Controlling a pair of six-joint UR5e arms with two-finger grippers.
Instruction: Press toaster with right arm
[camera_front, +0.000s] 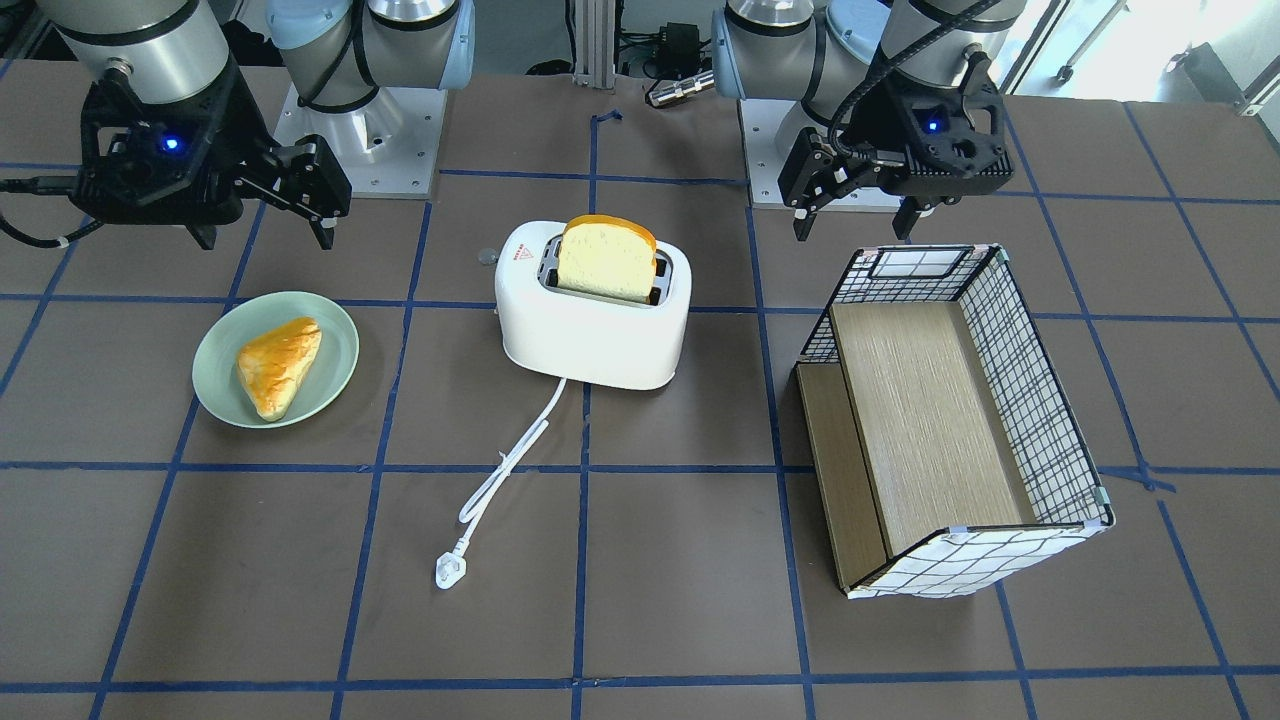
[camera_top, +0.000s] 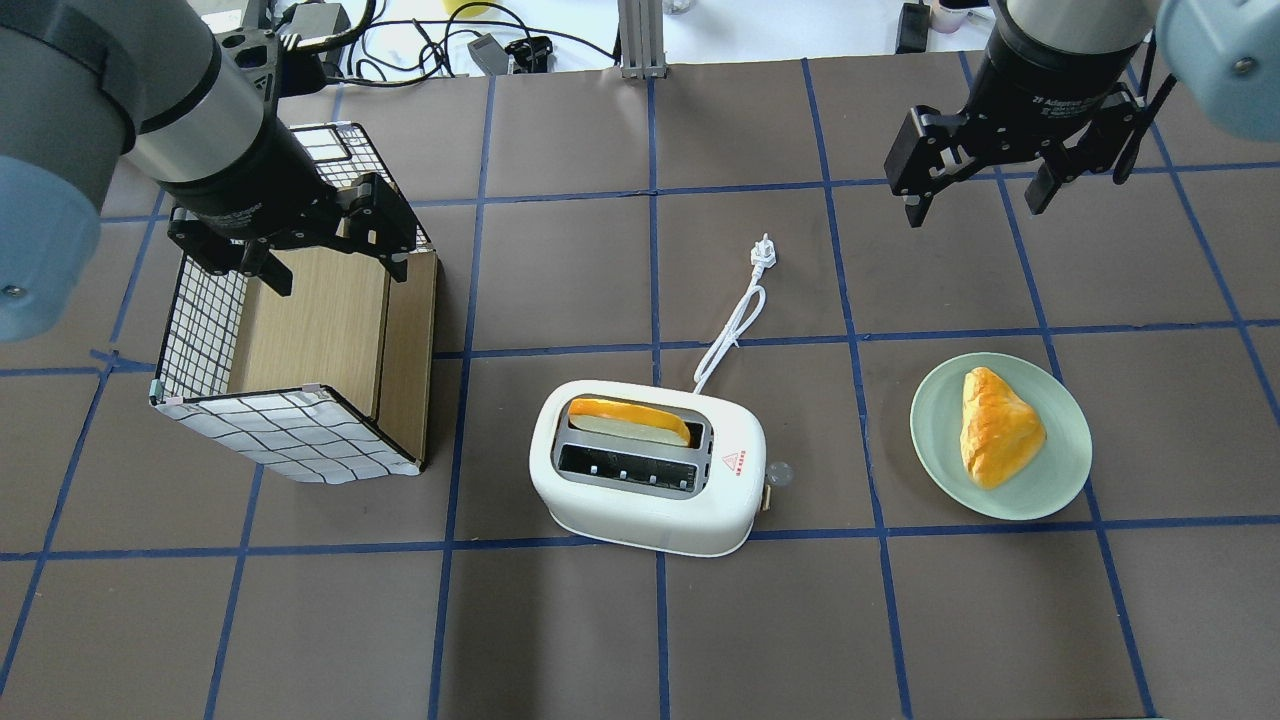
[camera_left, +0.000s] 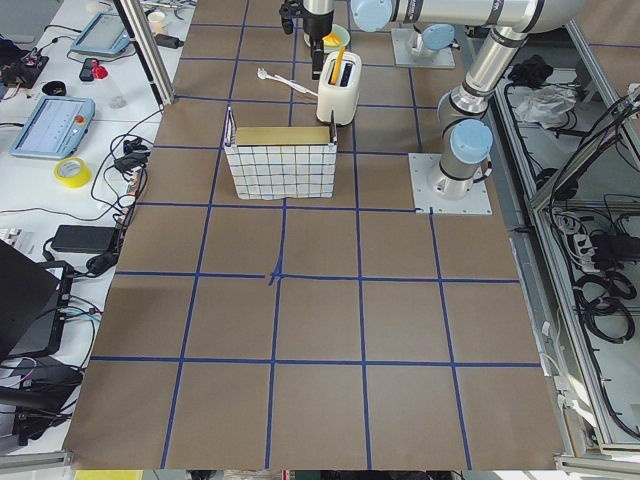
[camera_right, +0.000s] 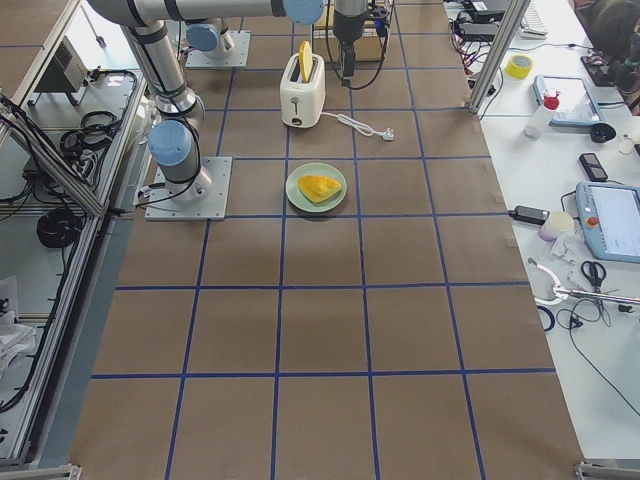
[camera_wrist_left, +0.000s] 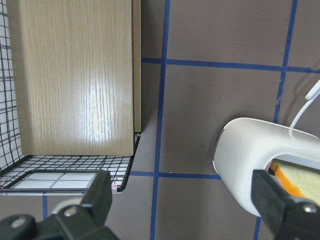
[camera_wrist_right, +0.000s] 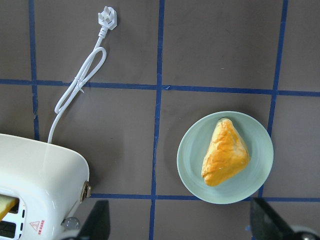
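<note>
Above, the right gripper (camera_top: 977, 200) hangs wide open and empty over the desk (camera_top: 560, 270), well right of the toaster (camera_top: 650, 500), whose far slot holds a bread slice (camera_top: 630, 420)

Silver-grey left arm (camera_top: 185, 105) and right arm (camera_top: 1062, 28) carry pale-blue joint caps (camera_top: 40, 245).

Overhead and front views face oppositely, sharing the toaster (camera_top: 650, 512).

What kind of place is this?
Probably a robotics lab, not a kitchen: two silver-grey robot arms bolted to a brown table gridded with blue tape, beside a white bench holding a blue-edged teach pendant.
</note>
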